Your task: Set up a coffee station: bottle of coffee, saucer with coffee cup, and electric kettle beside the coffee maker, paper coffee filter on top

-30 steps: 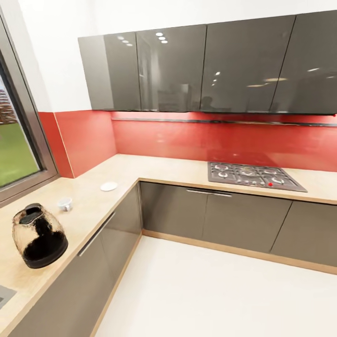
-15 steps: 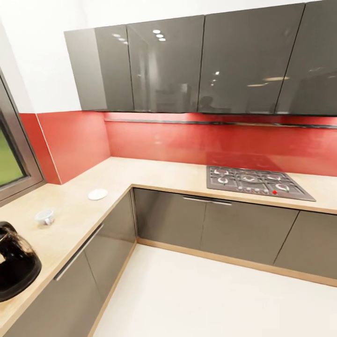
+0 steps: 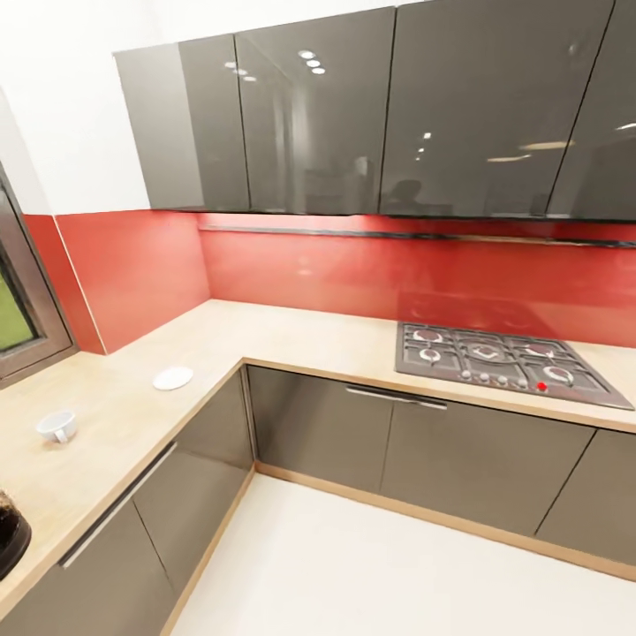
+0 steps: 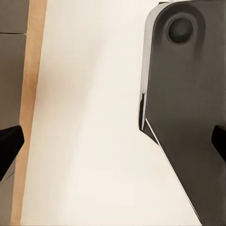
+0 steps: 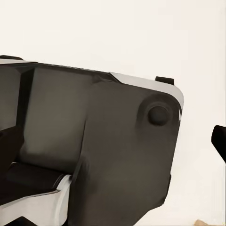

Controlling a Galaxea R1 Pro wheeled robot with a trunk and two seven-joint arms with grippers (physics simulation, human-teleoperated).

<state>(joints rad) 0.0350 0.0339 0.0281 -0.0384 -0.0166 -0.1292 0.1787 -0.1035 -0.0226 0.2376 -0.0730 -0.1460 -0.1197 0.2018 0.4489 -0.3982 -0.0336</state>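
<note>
From your head camera, the L-shaped countertop (image 3: 291, 329) runs along the left wall and across the back under the red backsplash (image 3: 371, 274) and the glossy grey upper cabinets (image 3: 371, 115). The saucer (image 3: 172, 378) lies flat on the surface at about 9 o'clock from picture centre, near the inner corner. The coffee cup (image 3: 56, 426) sits on the bare surface well apart from the saucer, toward 8 o'clock, standing upright with its handle showing. A sliver of the electric kettle (image 3: 9, 543) shows at the left edge, near 8 o'clock. The gas hob (image 3: 499, 362) sits at 3 o'clock on the back run. Against half a second ago, the view has spread outward: the camera has moved forward, so the kettle is nearly out of the picture and the cup and saucer lie closer to the left edge; the things themselves have not moved on the surface.

In your left wrist view, the left fingers (image 4: 10, 146) show as two dark tips at opposite edges, spread wide with nothing between them, over the pale floor (image 4: 89, 117) and the robot's dark base (image 4: 188, 117).

In your right wrist view, two dark tips of the right fingers (image 5: 219, 141) show at opposite edges, spread wide, the left one over the base (image 5: 117, 160).
</note>
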